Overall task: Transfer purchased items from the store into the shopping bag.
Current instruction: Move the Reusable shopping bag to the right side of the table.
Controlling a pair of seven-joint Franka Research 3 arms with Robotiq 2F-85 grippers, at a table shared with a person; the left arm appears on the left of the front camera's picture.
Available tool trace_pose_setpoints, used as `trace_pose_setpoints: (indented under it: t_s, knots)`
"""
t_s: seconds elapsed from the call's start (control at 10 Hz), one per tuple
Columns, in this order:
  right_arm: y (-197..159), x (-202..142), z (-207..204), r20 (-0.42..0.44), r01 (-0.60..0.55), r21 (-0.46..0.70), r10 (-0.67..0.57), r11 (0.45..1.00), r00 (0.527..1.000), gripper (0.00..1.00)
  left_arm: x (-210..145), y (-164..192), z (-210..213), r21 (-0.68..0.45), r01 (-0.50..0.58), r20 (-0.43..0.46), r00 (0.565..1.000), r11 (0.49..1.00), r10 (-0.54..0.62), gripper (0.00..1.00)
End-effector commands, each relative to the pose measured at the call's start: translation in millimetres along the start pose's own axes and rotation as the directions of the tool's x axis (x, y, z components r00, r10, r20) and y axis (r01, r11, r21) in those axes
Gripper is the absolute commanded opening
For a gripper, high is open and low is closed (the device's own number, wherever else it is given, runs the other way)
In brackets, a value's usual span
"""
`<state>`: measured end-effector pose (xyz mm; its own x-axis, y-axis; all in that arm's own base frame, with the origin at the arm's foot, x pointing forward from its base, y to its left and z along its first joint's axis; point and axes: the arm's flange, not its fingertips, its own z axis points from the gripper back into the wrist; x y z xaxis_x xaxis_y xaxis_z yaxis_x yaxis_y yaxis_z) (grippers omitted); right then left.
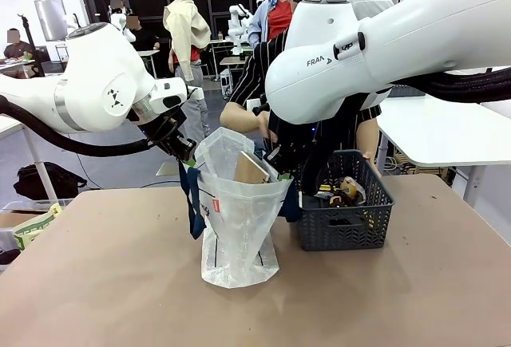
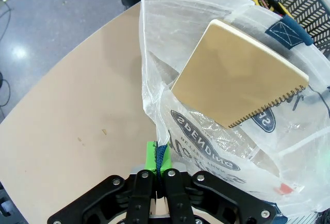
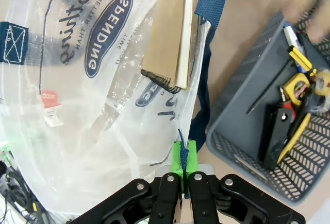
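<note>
The clear shopping bag [image 1: 239,227] stands mid-table with its mouth held apart between both grippers. My left gripper [image 1: 185,152] is shut on its near-left rim, and its green pads pinch the navy strap [image 2: 160,154]. On the opposite rim my right gripper [image 1: 279,173] is shut [image 3: 184,154] on plastic and blue strap. A tan spiral-bound notebook [image 1: 251,168] leans upright inside the bag [image 2: 237,74] [image 3: 167,33]. To the right, the dark grey lattice basket [image 1: 375,227] holds a yellow tape measure [image 3: 301,82], a black tool [image 3: 278,131] and a pen [image 3: 294,36].
A person in a striped top stands behind the bag and basket, with a blurred hand [image 3: 304,2] over the basket's far end. A red tag [image 1: 215,206] hangs on the bag's front. Bare tan tabletop [image 1: 104,275] lies left and in front.
</note>
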<state>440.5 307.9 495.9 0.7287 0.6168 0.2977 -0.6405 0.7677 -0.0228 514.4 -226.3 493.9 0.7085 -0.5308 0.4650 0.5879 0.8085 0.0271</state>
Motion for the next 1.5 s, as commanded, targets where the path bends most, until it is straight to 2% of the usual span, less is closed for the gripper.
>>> trace_pose_setpoints:
  t_s: [0.0,1.4]
  knots:
    - [-1.0,-3.4,1.6,0.008,0.004,0.003,-0.004,1.000,1.000,0.00,0.6,2.3,1.2,0.005,-0.001,0.009,1.000,1.000,0.001,0.00]
    - [-1.0,-3.4,1.6,0.008,0.004,0.003,-0.004,1.000,1.000,0.00,0.6,2.3,1.2,0.005,-0.001,0.009,1.000,1.000,0.001,0.00]
